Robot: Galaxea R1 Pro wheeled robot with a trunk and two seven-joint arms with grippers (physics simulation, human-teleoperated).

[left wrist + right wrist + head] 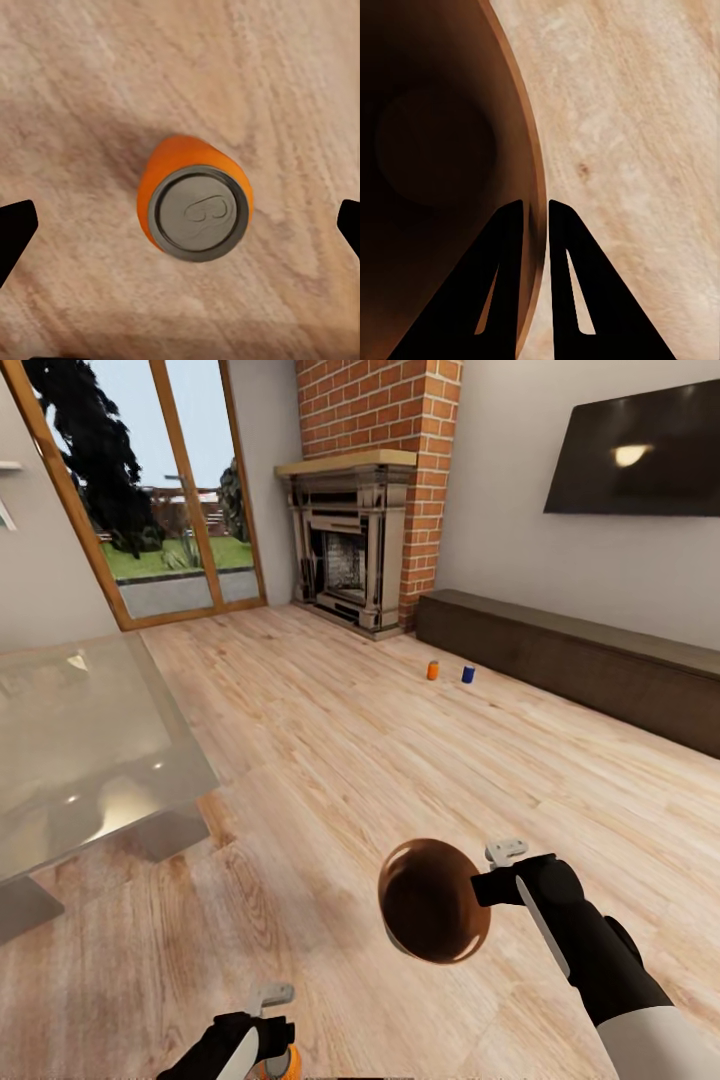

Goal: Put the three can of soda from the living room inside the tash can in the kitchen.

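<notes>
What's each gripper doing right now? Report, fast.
Left gripper: open, fingers wide of the orange can.
Right gripper: closed on the trash can rim.

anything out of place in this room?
Yes: two soda cans, an orange can and a blue can, stand upright on the wood floor before the low cabinet. A third, orange can stands on the floor below the open left tool. The right tool grips the trash can's rim.

Pale, grainy wood floor [400,760]; glossy glass surface [80,750]; rough red brick fireplace [380,490]; soda can [195,199] with matt grey metal top.
</notes>
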